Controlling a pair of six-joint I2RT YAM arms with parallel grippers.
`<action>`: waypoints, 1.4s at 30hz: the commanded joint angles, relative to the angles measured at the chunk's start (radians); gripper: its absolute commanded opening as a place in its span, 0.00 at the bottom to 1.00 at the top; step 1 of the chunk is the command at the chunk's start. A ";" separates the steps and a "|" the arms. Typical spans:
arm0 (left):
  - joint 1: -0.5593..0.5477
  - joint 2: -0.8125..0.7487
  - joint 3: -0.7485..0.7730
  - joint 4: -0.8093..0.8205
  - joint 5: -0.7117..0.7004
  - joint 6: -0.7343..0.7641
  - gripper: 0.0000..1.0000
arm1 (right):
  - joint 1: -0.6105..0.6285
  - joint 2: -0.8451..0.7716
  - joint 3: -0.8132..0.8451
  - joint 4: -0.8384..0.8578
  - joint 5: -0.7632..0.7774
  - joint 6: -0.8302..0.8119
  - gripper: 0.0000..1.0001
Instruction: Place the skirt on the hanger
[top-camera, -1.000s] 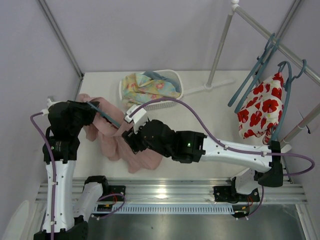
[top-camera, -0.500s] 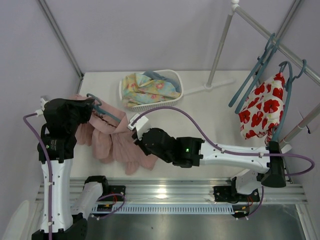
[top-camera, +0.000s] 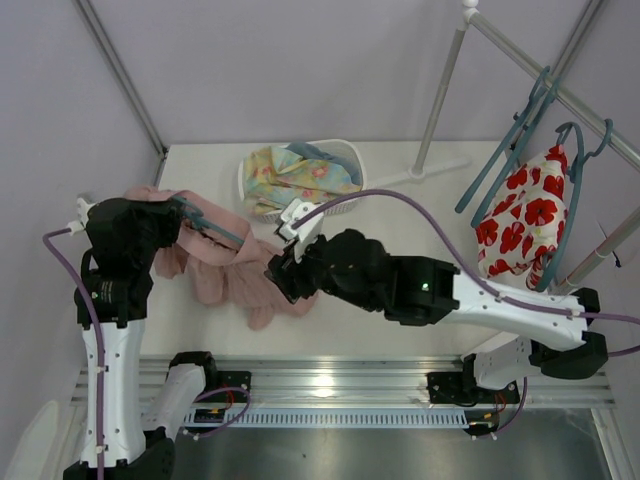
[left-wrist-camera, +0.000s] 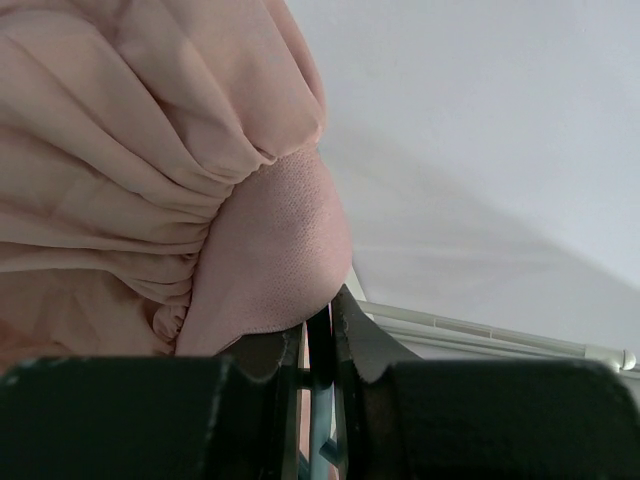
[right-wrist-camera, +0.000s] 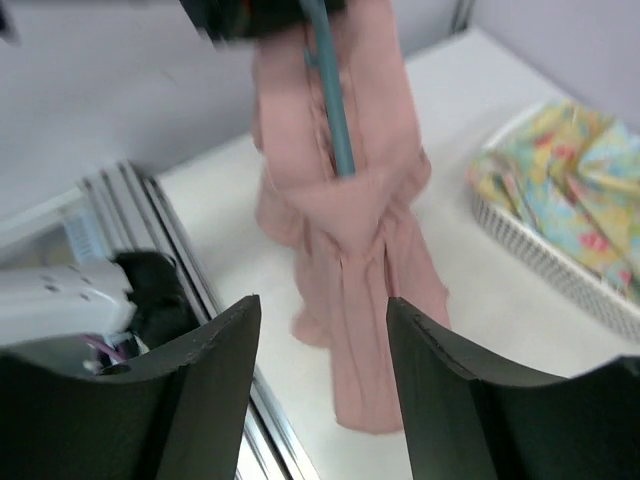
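Note:
The dusty-pink skirt (top-camera: 222, 268) hangs in folds over a teal hanger (top-camera: 215, 230), its lower end near or on the table. My left gripper (top-camera: 178, 215) is shut on the hanger; in the left wrist view the teal bar (left-wrist-camera: 320, 420) sits clamped between the jaws with pink fabric (left-wrist-camera: 270, 250) bunched above. My right gripper (top-camera: 282, 272) is open and empty, just right of the hanging skirt. In the right wrist view the skirt (right-wrist-camera: 350, 260) and the hanger (right-wrist-camera: 330, 100) lie ahead of the spread fingers (right-wrist-camera: 440, 390).
A white basket (top-camera: 345, 190) with pastel floral cloth stands at the back of the table. A rack at the right carries spare teal hangers (top-camera: 520, 130) and a white cloth with red flowers (top-camera: 520, 215). A metal rail (top-camera: 330, 385) runs along the near edge.
My right gripper has let go of the skirt, lifted and drawn back to the right. The left gripper has held the hanger nearly still, and the skirt still hangs down from it.

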 joint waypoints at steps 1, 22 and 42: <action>0.004 -0.033 0.001 0.086 -0.011 0.009 0.00 | 0.003 -0.046 0.128 0.021 -0.055 -0.085 0.60; -0.005 -0.076 -0.014 0.077 0.055 0.014 0.00 | -0.063 0.396 0.444 0.009 -0.140 -0.306 0.50; -0.007 -0.081 -0.033 0.100 0.124 -0.014 0.00 | -0.090 0.408 0.462 0.046 -0.140 -0.361 0.50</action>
